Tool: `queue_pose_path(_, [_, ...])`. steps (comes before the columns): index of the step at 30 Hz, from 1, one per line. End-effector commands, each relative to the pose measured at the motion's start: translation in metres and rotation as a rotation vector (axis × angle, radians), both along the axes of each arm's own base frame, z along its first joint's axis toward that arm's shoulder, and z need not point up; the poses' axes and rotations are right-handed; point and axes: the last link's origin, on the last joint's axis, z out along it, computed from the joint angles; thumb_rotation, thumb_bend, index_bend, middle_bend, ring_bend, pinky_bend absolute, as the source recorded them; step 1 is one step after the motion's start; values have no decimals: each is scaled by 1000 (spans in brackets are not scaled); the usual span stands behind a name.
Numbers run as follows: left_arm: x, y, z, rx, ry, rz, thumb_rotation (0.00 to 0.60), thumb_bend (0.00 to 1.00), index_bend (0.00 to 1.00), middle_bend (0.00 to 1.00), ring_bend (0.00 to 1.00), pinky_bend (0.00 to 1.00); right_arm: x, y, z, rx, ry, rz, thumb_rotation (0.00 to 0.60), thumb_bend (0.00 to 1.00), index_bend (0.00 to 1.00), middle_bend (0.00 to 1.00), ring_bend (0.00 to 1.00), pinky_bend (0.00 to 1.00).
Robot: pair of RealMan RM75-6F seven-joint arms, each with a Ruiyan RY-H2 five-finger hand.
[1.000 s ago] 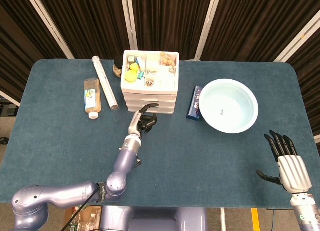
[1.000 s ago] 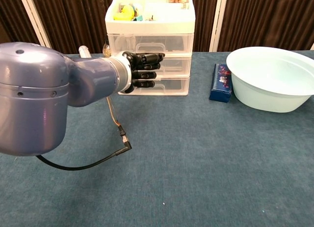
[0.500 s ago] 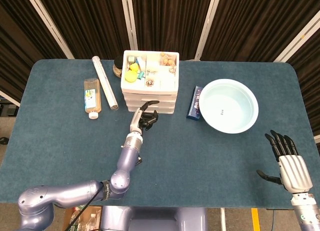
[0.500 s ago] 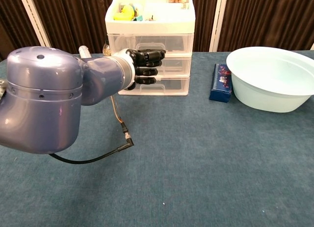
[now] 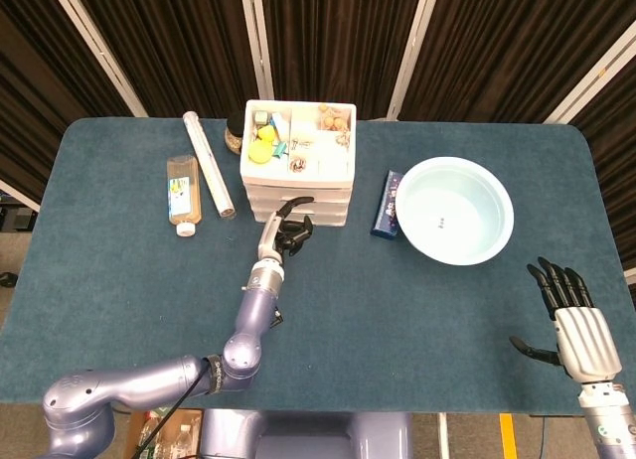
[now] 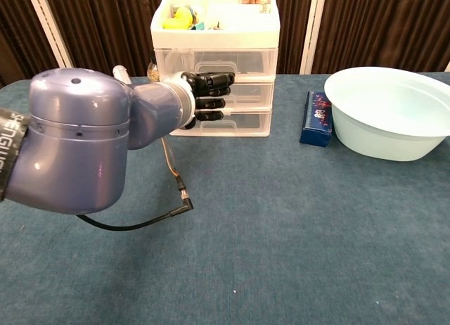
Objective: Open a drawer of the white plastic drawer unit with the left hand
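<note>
The white plastic drawer unit stands at the back middle of the table, its three drawers all closed and its top tray full of small items. My left hand is right at the unit's front, level with the middle and lower drawers. Its fingers are curled and its thumb reaches up over the front. I cannot tell whether it touches a handle. My right hand hovers far off at the table's front right corner, fingers spread, holding nothing.
A pale blue basin sits right of the unit, with a dark blue box between them. Left of the unit lie a white tube, a flat bottle and a small jar. A black cable hangs under my left arm.
My left hand has crept forward, closer to the drawer fronts, keeping its fingers curled. The drawers stay closed. My right hand has barely moved.
</note>
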Motion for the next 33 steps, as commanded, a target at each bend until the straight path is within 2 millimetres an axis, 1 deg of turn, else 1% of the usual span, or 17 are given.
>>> queue_pose_path(1, [4, 2, -4, -3, -11, -4, 600, 635, 274, 1000, 987, 976, 0, 0, 0, 1, -1, 0, 600, 171, 0, 0, 0, 0])
queue_pose_path(9, [10, 5, -11, -7, -18, -14, 600, 635, 287, 1000, 987, 976, 0, 0, 0, 4, -7, -2, 600, 171, 0, 0, 0, 0])
queue_pose_path(15, [15, 4, -11, 1, -42, -21, 600, 635, 292, 1000, 987, 976, 0, 1, 0, 6, -5, -1, 600, 172, 0, 0, 0, 0])
queue_pose_path(25, [16, -5, -13, -12, -42, -45, 600, 634, 294, 1000, 987, 976, 0, 1, -1, 6, -4, 1, 600, 172, 0, 0, 0, 0])
queue_pose_path(33, [20, -20, -20, -50, -38, -77, 600, 635, 294, 1000, 987, 976, 0, 1, 0, 1, -4, 1, 600, 171, 0, 0, 0, 0])
